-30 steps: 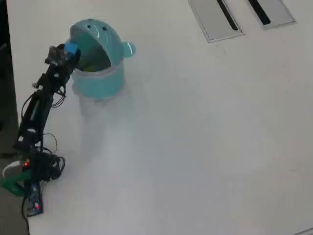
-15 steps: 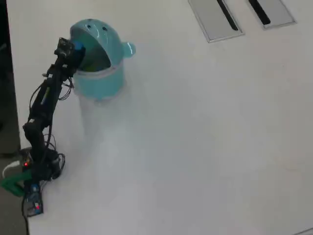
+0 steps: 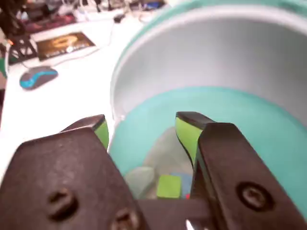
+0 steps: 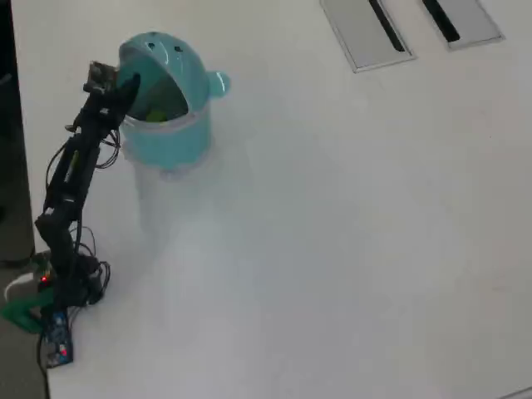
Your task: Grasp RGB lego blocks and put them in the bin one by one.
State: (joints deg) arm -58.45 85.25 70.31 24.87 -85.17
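Inside the bin point(image 3: 249, 129), the wrist view shows the green block point(image 3: 169, 186) in soft focus, with the blue block point(image 3: 178, 180) and red block point(image 3: 186, 195) reduced to slivers behind the gripper point(image 3: 141, 129). The bin's rim runs off the top and right edges. In the overhead view, the green block shows dimly in the bin's shadow, and the gripper point(image 4: 129, 86) is too small to read.

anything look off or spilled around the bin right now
Nothing stands out. The bin stands upright on the table with its lid tipped open. The gripper hangs over the opening, jaws apart and empty. Inside, a green block lies at the bottom with bits of blue and red beside it. No blocks show on the table.
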